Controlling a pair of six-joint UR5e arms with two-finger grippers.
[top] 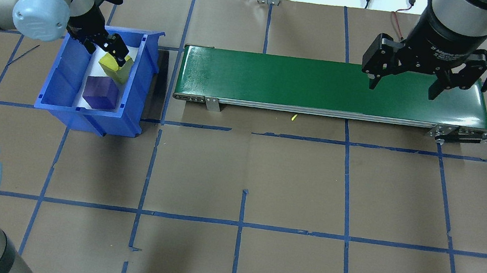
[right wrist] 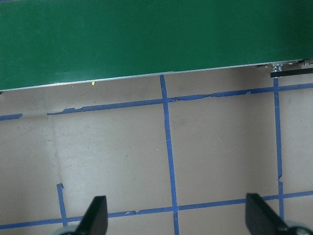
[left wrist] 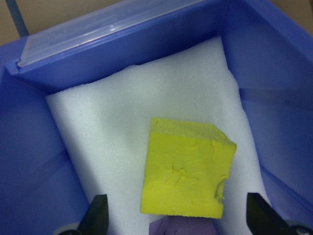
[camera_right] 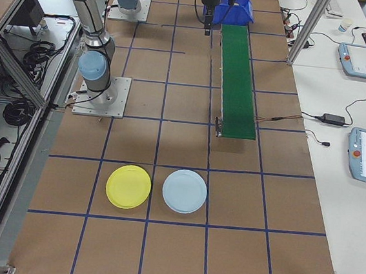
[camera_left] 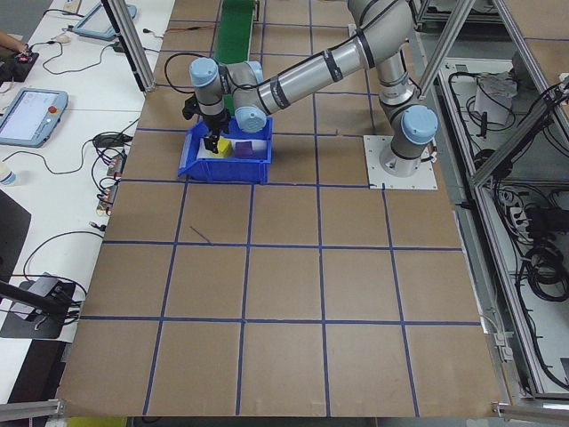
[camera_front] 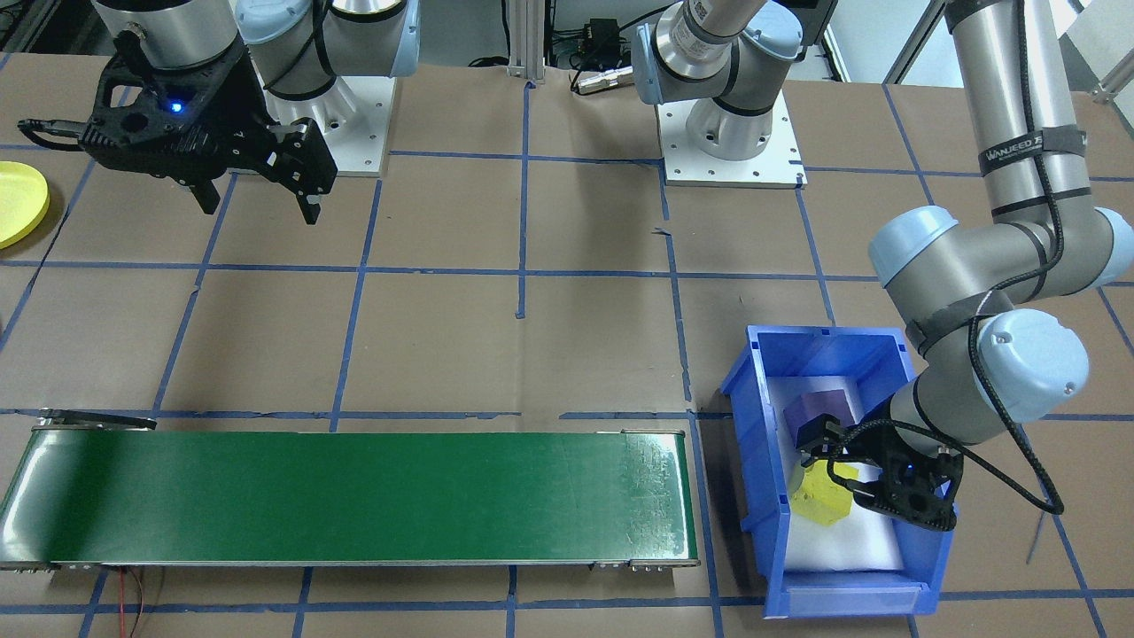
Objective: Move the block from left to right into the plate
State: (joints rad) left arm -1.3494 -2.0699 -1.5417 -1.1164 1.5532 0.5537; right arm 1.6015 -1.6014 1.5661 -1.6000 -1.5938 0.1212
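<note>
A large table covered in brown paper fills the room's middle, its top ruled into squares by blue tape lines. Beside the table on one long side runs a white bench carrying cables and tablet-like pendants; the same bench shows in the opposite side view with the same pendants. Along the table's other long side stand aluminium frame struts with bundled black cables on a pale floor
</note>
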